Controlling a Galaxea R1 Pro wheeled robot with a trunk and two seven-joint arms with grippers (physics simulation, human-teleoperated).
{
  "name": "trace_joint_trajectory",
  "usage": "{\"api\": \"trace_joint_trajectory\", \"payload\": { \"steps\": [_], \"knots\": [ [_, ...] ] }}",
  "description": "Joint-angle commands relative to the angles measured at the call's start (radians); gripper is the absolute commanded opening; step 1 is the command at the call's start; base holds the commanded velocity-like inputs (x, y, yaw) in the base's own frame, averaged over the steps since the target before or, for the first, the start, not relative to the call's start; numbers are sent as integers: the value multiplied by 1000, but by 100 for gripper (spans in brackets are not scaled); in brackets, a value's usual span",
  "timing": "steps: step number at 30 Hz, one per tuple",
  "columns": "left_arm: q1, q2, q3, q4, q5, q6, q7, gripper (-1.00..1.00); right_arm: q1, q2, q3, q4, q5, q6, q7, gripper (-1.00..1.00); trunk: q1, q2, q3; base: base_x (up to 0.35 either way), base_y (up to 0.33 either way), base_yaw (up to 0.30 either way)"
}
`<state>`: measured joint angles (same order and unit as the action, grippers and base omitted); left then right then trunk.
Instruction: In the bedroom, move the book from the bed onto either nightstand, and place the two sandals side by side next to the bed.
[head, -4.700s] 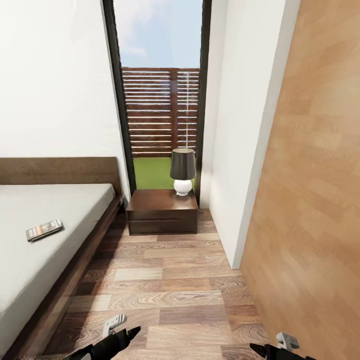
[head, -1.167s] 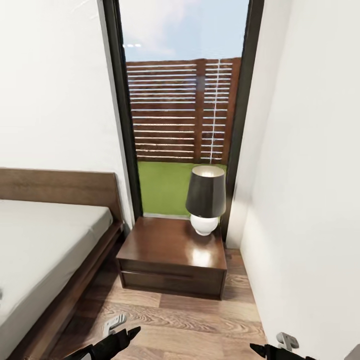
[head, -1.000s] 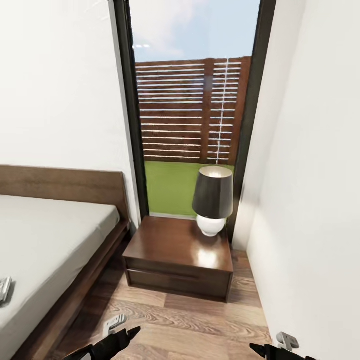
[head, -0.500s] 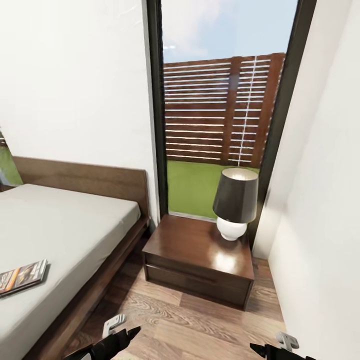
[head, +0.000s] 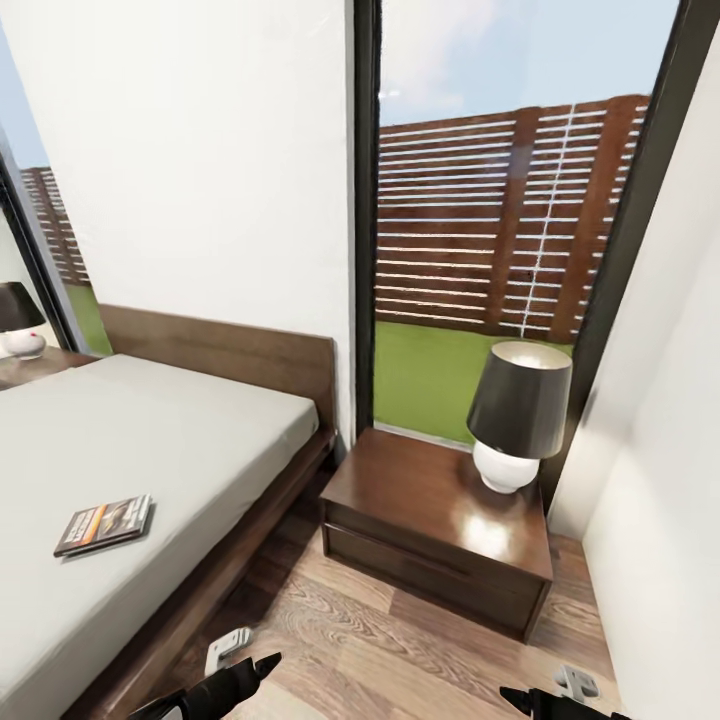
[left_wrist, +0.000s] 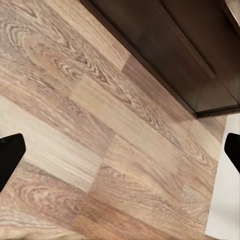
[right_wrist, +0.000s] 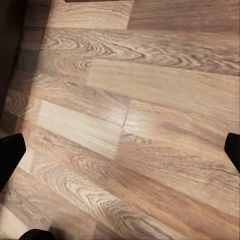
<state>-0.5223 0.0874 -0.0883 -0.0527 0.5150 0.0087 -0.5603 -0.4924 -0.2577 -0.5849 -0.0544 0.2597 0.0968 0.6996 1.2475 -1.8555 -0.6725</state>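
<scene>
Book (head: 104, 524) lies flat on the grey mattress of the bed (head: 150, 440), cover up, near the bed's side edge that faces the nightstand (head: 437, 530). Nightstand stands on the floor just beside the bed's headboard end, below the tall window (head: 500, 230). A lamp (head: 518, 414) with dark shade and white base sits on the nightstand's top, at the corner away from the bed. A second lamp (head: 17, 318) shows beyond the bed's far side.

Left pincer (left_wrist: 120, 150): fingertips wide apart, nothing held, over plank floor (left_wrist: 100, 140) beside the nightstand's base. Right pincer (right_wrist: 120, 150): fingertips wide apart, empty, over bare floor.
</scene>
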Motion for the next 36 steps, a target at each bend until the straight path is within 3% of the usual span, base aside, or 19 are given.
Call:
{"api": "trace_joint_trajectory", "payload": {
  "steps": [1, 8, 25, 36],
  "knots": [
    [-1, 0, -8, 1, 10, 1, -3, 100, 0, 0, -9, -2, 6, 9, 5, 100, 0, 0, -1, 0, 0, 257],
    [-1, 0, -8, 1, 10, 2, -3, 100, 0, 0, -9, -2, 6, 9, 5, 100, 0, 0, -1, 51, 0, 144],
    [-1, 0, -8, 1, 10, 2, -3, 100, 0, 0, -9, -2, 6, 9, 6, 100, 0, 0, -1, 301, 0, 13],
    [-1, 0, -8, 1, 10, 2, -3, 100, 0, 0, -9, -2, 6, 9, 5, 100, 0, 0, -1, 92, 0, 253]
  ]
}}
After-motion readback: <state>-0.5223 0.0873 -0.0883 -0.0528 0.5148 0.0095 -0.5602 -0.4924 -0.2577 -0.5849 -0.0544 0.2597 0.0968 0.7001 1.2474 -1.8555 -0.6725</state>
